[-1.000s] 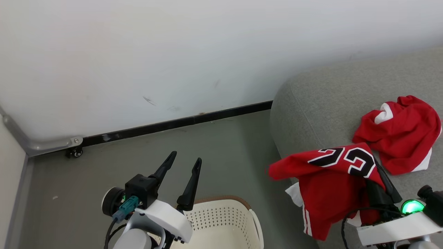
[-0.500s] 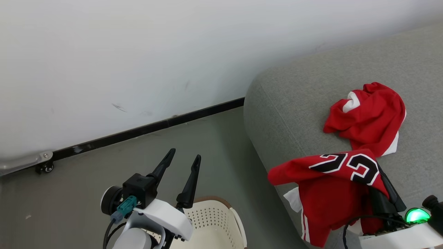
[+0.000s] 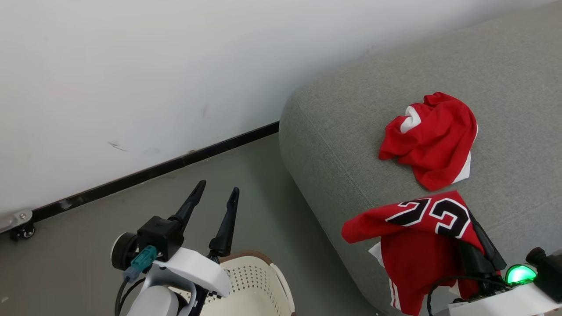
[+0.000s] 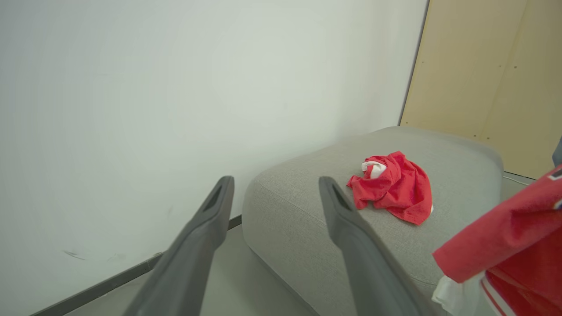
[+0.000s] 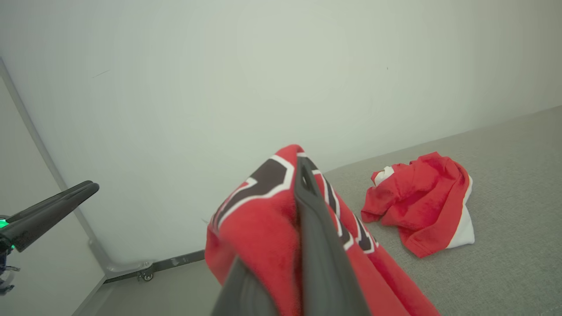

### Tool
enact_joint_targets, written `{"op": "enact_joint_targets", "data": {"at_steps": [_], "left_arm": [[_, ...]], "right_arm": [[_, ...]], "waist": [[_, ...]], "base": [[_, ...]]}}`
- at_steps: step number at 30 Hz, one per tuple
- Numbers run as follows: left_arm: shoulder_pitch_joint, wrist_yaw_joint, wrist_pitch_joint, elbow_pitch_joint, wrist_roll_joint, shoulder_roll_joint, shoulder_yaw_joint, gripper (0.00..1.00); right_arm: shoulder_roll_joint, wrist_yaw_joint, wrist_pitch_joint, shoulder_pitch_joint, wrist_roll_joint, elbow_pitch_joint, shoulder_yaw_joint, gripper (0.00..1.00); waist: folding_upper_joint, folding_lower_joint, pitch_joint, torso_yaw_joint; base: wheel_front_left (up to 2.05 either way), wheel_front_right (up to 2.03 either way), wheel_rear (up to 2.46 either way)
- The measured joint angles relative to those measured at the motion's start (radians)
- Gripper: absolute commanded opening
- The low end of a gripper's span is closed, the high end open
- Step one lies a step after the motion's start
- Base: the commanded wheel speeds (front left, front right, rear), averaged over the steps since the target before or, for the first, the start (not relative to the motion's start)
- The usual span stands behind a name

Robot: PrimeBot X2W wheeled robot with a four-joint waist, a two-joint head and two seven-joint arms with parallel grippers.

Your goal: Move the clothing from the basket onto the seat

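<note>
A red jersey with a black-and-white number hangs from my right gripper, which is shut on it above the front edge of the grey seat. Most of the jersey droops in front of the seat's side. A second red garment with white trim lies crumpled on the seat's top. My left gripper is open and holds nothing, above the floor just beyond the far rim of the cream basket. The basket's inside is cut off by the bottom edge of the head view.
A white wall with a black baseboard runs behind the grey floor. A small caster sits by the wall at the left. A tan wooden panel stands beyond the seat.
The head view has swung to the right, so more of the seat shows. My right gripper has carried the jersey from the seat's corner further along its front edge. Both grippers' states are unchanged.
</note>
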Motion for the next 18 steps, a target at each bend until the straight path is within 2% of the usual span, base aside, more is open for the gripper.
{"op": "enact_joint_targets", "data": {"at_steps": [7, 12, 18], "left_arm": [[0.023, 0.014, 0.000, -0.021, 0.009, 0.010, 0.025, 1.00], [0.030, 0.027, 0.000, -0.042, 0.018, 0.014, 0.045, 1.00], [0.041, 0.044, 0.000, -0.071, 0.028, 0.037, 0.065, 1.00]], "right_arm": [[-0.019, 0.000, 0.020, -0.044, -0.005, 0.001, 0.002, 0.00], [-0.050, 0.000, 0.053, -0.201, -0.005, -0.001, -0.040, 0.00], [-0.071, 0.000, 0.120, -0.362, 0.059, 0.055, -0.115, 0.00]], "waist": [[0.0000, 0.0000, 0.012, -0.023], [0.0000, 0.0000, 0.023, -0.014], [0.0000, 0.0000, 0.040, -0.002]], "base": [[0.00, 0.00, 0.00], [0.00, 0.00, 0.00], [0.00, 0.00, 0.00]]}}
